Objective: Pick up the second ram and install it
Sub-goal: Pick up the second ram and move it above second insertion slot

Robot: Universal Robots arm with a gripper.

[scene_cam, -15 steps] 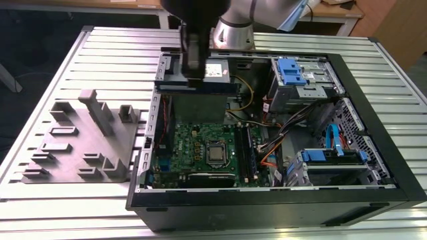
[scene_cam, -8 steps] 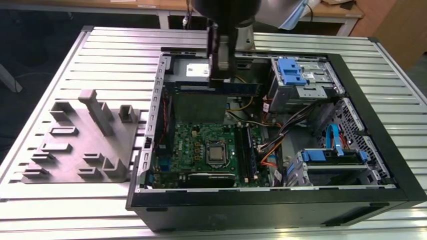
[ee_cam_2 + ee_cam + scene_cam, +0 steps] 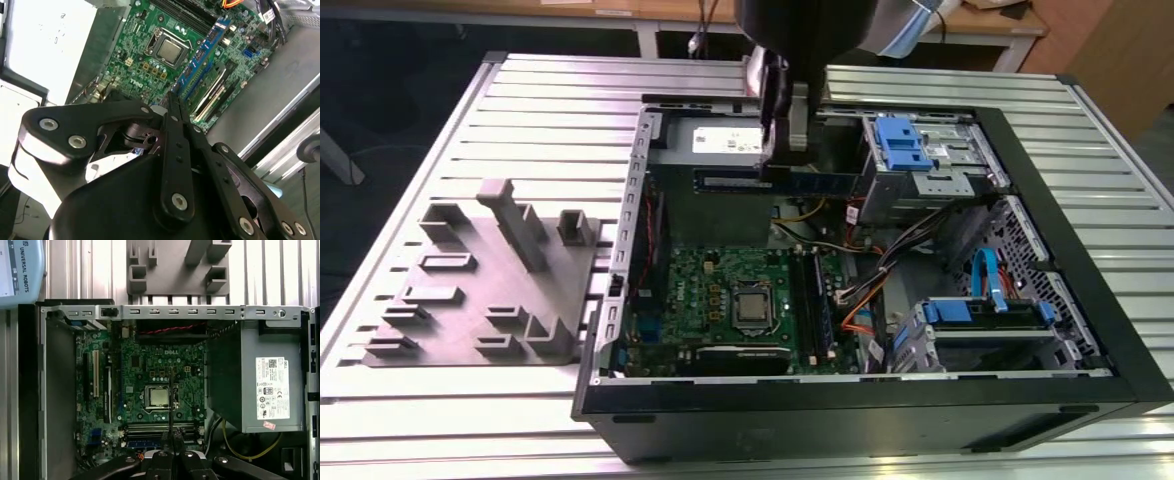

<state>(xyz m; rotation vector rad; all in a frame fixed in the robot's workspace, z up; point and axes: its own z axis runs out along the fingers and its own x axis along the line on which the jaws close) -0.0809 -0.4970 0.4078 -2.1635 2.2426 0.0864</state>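
Note:
My gripper (image 3: 781,172) hangs above the open computer case (image 3: 1067,290), shut on the second ram (image 3: 834,183). The ram is a slim dark stick held level over the back part of the case, above the motherboard. In the first wrist view it shows edge-on between the closed fingers (image 3: 175,145), as a thin dark blade (image 3: 171,390). Below lies the green motherboard (image 3: 714,295) with its processor socket (image 3: 159,396). The long narrow memory slots (image 3: 811,300) run beside the socket, and one stick with a blue label (image 3: 202,52) sits in a slot.
A grey fixture block (image 3: 480,290) with upright posts stands on the slatted table (image 3: 547,100) at the exterior view's left. Drive cages with blue clips (image 3: 907,145) and loose cables (image 3: 881,270) fill the case's right side.

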